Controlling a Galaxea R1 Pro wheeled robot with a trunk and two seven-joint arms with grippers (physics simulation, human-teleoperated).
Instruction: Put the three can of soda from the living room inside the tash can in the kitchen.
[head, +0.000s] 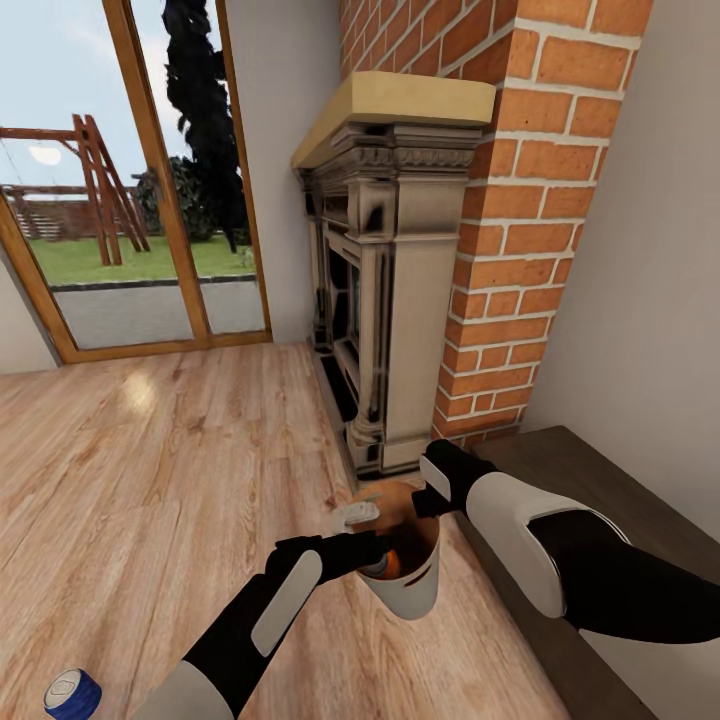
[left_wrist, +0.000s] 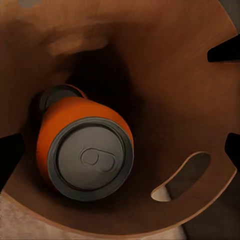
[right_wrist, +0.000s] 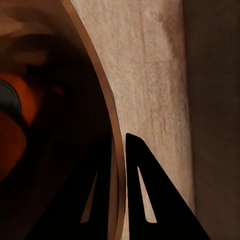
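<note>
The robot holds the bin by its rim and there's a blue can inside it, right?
Not quite. The can inside the bin is orange, as the left wrist view shows. The right gripper does hold the bin by its rim.

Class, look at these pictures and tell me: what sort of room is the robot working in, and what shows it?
Most likely a living room of a house: a red brick fireplace with a stone mantel, a light wood plank floor, and wood-framed glass doors opening onto a garden.

A home's living room: a red brick chimney (head: 520, 200) over a carved fireplace (head: 385, 290), a light wood plank floor (head: 150, 470), and wood-framed glass doors (head: 130, 180) facing a garden with a lawn.
</note>
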